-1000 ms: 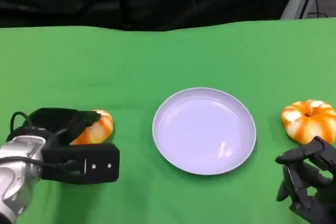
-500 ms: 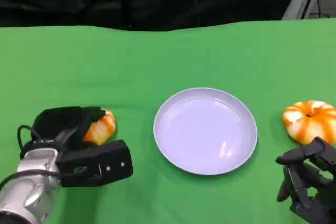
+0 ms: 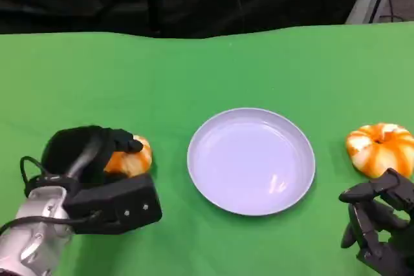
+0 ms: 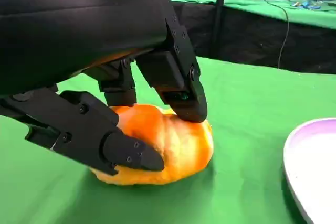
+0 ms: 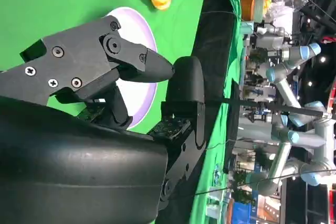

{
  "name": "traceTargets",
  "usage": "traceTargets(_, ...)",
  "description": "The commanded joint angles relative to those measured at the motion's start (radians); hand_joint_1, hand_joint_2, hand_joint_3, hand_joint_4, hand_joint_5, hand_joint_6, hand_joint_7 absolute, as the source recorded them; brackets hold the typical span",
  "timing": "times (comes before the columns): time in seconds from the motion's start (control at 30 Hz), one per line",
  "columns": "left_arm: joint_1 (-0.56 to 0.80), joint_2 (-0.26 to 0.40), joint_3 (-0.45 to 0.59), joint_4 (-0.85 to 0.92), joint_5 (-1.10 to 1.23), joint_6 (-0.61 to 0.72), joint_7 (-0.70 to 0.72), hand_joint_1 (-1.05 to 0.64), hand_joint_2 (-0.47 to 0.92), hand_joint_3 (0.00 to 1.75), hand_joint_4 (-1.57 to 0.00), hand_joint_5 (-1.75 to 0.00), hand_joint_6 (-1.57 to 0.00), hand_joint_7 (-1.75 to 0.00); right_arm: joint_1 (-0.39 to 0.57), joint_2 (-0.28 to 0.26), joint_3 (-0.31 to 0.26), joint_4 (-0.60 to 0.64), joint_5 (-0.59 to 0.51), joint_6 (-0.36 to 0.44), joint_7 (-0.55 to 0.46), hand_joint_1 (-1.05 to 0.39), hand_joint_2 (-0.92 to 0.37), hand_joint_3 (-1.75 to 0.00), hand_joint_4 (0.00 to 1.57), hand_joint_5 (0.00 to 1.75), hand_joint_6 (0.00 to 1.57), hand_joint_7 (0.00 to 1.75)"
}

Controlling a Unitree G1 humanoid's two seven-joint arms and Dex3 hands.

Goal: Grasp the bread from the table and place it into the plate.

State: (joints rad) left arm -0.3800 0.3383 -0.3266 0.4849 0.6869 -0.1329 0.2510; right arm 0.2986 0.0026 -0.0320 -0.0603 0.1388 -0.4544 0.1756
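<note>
Glossy orange-and-white bread roll point(image 3: 132, 158) on green cloth, gripped by black left hand point(image 3: 90, 153); smooth round lavender plate point(image 3: 251, 161) right; right hand point(image 3: 381, 224) nearly closed, holding nothing.

Under the left hand point(image 3: 90, 159), whose matt black plastic shell meets a brushed silver metal forearm point(image 3: 29, 237), lies a bread roll point(image 4: 163, 148) with a smooth, glazed orange crust. Beside it the lavender plate point(image 3: 251, 161) looks glossy. The green tablecloth point(image 3: 194, 75) is matt cloth.
</note>
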Motion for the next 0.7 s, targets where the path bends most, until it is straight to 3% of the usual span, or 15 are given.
traceTargets(0.03, -0.003, 0.047, 0.061, -0.261, -0.067, 0.008, -0.126, -0.04, 0.66, 0.88, -0.79, -1.74, -0.68, -1.61, 0.000, -0.005, -0.005, 0.002, 0.007, -0.007, 0.000, -0.16, -0.74, -0.81, 0.88, 1.65, 0.80, 1.43)
traceTargets(0.17, 0.016, 0.059, 0.083, -0.449, -0.119, 0.015, -0.248, -0.03, 0.65, 0.89, -0.76, -1.75, -0.72, -1.57, 0.002, -0.007, -0.006, -0.004, 0.007, 0.000, 0.001, -0.16, -0.75, -0.80, 0.89, 1.64, 0.81, 1.41)
traceTargets(0.37, 0.000, 0.035, 0.077, -0.611, -0.109, 0.019, -0.309, -0.04, 0.59, 0.92, -0.75, -1.75, -0.79, -1.47, -0.001, -0.005, -0.007, -0.001, 0.008, -0.007, 0.001, -0.15, -0.74, -0.80, 0.89, 1.64, 0.81, 1.41)
traceTargets(0.7, -0.040, -0.054, 0.006, -0.650, -0.065, 0.020, -0.345, -0.08, 0.58, 0.96, -0.75, -1.75, -0.75, -1.55, 0.001, -0.005, -0.008, -0.003, 0.007, -0.008, 0.002, -0.15, -0.73, -0.84, 0.89, 1.65, 0.80, 1.43)
